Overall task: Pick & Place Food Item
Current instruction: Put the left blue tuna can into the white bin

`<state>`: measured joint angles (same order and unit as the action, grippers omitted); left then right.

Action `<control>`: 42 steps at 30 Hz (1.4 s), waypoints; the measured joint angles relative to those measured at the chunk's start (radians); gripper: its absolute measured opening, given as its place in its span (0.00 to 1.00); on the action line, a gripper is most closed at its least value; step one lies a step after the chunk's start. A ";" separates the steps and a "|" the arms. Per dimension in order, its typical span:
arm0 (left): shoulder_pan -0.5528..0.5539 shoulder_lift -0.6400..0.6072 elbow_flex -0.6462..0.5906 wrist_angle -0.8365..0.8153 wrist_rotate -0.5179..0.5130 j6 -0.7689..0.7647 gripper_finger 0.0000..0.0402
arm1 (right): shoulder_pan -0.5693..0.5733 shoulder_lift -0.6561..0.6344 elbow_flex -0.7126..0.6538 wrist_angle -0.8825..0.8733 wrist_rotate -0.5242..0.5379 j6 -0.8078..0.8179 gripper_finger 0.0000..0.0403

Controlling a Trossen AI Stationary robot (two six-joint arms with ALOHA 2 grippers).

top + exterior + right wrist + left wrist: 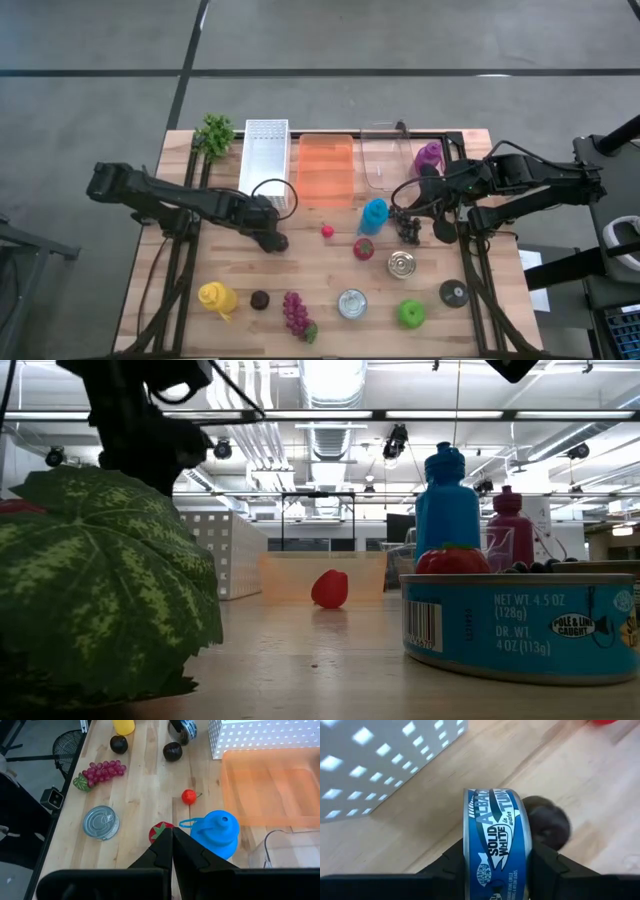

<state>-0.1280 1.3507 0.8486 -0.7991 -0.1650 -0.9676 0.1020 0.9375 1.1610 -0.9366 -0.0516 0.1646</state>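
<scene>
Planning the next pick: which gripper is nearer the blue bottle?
Right. The right gripper hovers just beside the blue bottle; the left gripper, clamping a tuna can, sits farther off.

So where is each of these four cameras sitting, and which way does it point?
High: overhead, looking straight down; both arms show.
Low: at tabletop height, looking across past a tuna can toward the room.
Left wrist: on the left arm, over the left gripper clamping a tuna can.
Right wrist: over the shut right gripper; shares the blue bottle with high.
</scene>
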 joint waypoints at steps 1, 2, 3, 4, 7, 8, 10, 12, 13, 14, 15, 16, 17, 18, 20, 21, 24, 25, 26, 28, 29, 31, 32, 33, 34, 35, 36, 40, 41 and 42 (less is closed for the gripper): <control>0.000 -0.007 0.012 -0.009 0.000 0.000 0.34 | 0.000 0.000 0.000 0.001 0.000 0.000 0.02; 0.001 -0.014 0.024 -0.015 0.000 0.000 0.34 | 0.000 0.000 0.000 0.000 0.000 0.000 0.02; 0.001 -0.025 0.035 -0.022 0.000 0.002 0.34 | 0.000 0.000 0.000 0.000 0.000 0.000 0.02; 0.002 -0.032 0.047 -0.033 0.000 0.003 0.34 | 0.000 0.000 0.000 0.000 0.000 0.000 0.02; 0.004 -0.062 0.082 -0.064 0.000 0.003 0.34 | 0.000 0.000 0.000 0.000 0.000 0.000 0.02; 0.005 -0.075 0.096 -0.072 0.000 0.006 0.34 | 0.000 0.000 0.000 0.000 0.000 0.000 0.02; 0.006 -0.099 0.127 -0.095 0.000 0.025 0.34 | 0.000 0.000 0.000 0.000 0.000 0.000 0.02; 0.008 -0.115 0.166 -0.134 0.008 0.033 0.34 | 0.000 0.000 0.000 0.000 0.000 0.000 0.02; 0.010 -0.123 0.187 -0.152 0.016 0.033 0.34 | 0.000 0.000 0.000 0.000 0.000 0.000 0.02; 0.012 -0.127 0.208 -0.169 0.025 0.034 0.34 | 0.000 0.000 0.000 0.000 0.000 0.000 0.02; 0.014 -0.132 0.229 -0.185 0.028 0.033 0.34 | 0.000 0.000 0.000 0.000 0.000 0.000 0.02; 0.016 -0.137 0.253 -0.203 0.030 0.033 0.34 | 0.000 0.000 0.000 0.000 0.000 0.000 0.02; 0.019 -0.139 0.273 -0.218 0.030 0.033 0.34 | 0.000 0.000 0.000 0.000 0.000 0.000 0.02; 0.022 -0.139 0.294 -0.234 0.030 0.033 0.34 | 0.000 0.000 0.000 0.000 0.000 0.000 0.02; 0.031 -0.138 0.337 -0.264 0.030 0.033 0.34 | 0.000 0.000 0.000 0.000 0.000 -0.003 0.02; 0.037 -0.138 0.355 -0.278 0.030 0.034 0.34 | 0.000 0.000 0.000 0.000 0.000 -0.012 0.02; 0.065 -0.138 0.400 -0.304 0.030 0.051 0.34 | 0.000 0.000 0.000 0.001 0.001 -0.035 0.02; 0.077 -0.138 0.414 -0.315 0.030 0.060 0.34 | 0.000 0.000 0.000 0.001 0.000 -0.037 0.02; 0.091 -0.138 0.429 -0.327 0.030 0.072 0.34 | 0.000 0.000 0.000 0.001 0.001 -0.037 0.02; 0.124 -0.139 0.454 -0.335 0.030 0.102 0.34 | 0.000 0.000 0.000 0.003 0.001 -0.037 0.02; 0.144 -0.139 0.463 -0.335 0.030 0.120 0.34 | 0.000 0.000 0.000 0.003 0.001 -0.037 0.02; 0.189 -0.138 0.478 -0.346 0.030 0.153 0.34 | 0.000 0.000 0.000 0.003 0.001 -0.037 0.02; 0.213 -0.138 0.485 -0.349 0.030 0.169 0.34 | 0.000 0.000 0.000 0.004 0.001 -0.040 0.02; 0.240 -0.138 0.490 -0.349 0.031 0.183 0.34 | 0.000 0.000 0.000 0.005 0.001 -0.058 0.02; 0.267 -0.138 0.493 -0.347 0.035 0.196 0.34 | 0.000 0.000 0.000 0.006 0.002 -0.081 0.02; 0.295 -0.138 0.493 -0.350 0.039 0.206 0.34 | -0.002 0.000 0.000 0.006 0.003 -0.099 0.02; 0.323 -0.138 0.494 -0.355 0.046 0.214 0.34 | -0.002 0.000 0.000 0.008 0.006 -0.109 0.02; 0.434 -0.136 0.494 -0.357 0.054 0.258 0.34 | -0.002 0.000 0.000 0.014 0.025 -0.112 0.02; 0.460 -0.134 0.494 -0.357 0.053 0.267 0.34 | -0.002 0.000 0.000 0.016 0.035 -0.112 0.02; 0.485 -0.128 0.494 -0.354 0.053 0.273 0.34 | -0.002 0.000 0.000 0.021 0.044 -0.112 0.02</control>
<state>0.3574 1.2227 1.3425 -1.1533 -0.1116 -0.6948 0.0998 0.9375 1.1610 -0.9156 -0.0075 0.0523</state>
